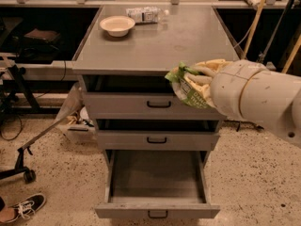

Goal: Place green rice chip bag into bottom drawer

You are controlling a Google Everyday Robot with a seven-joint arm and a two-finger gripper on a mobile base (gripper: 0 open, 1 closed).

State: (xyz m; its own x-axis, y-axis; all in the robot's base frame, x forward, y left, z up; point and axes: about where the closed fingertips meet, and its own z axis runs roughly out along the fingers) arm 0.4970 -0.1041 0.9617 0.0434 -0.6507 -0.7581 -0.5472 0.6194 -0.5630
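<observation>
The green rice chip bag (187,89) is crinkled, bright green with white lettering. My gripper (200,76) is shut on it, cream fingers (203,70) wrapped over its top. It hangs in front of the cabinet's top drawer, at the right front corner. The bottom drawer (157,212) is pulled fully open below, its grey inside bare, with a small dark handle on its front. The bag is above and to the right of the drawer's opening.
The grey cabinet top (155,41) carries a cream bowl (117,25) and a lying clear water bottle (146,14) at the back. The two upper drawers (157,105) are slightly open. A shoe (26,206) and a wheeled stand (21,161) are on the floor at left.
</observation>
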